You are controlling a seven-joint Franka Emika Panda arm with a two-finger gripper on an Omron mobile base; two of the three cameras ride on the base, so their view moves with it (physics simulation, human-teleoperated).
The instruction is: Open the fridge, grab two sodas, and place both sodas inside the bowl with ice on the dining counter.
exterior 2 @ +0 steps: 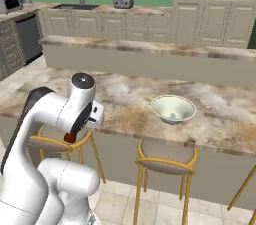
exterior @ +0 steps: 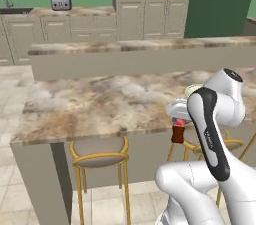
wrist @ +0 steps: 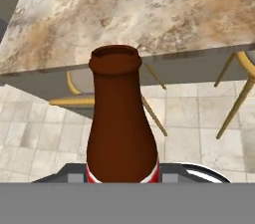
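Claw (exterior: 178, 125) clamped on cola bottle (wrist: 121, 118), near counter (exterior: 100, 104) edge; best lifted clear, carried right, lowered upright into bowl (exterior 2: 173, 109).

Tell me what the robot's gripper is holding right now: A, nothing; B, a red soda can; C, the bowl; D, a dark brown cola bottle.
D: in the hand view the dark brown cola bottle with its red label rises between the gripper's fingers, short of the dining counter, while the bowl sits on that counter.
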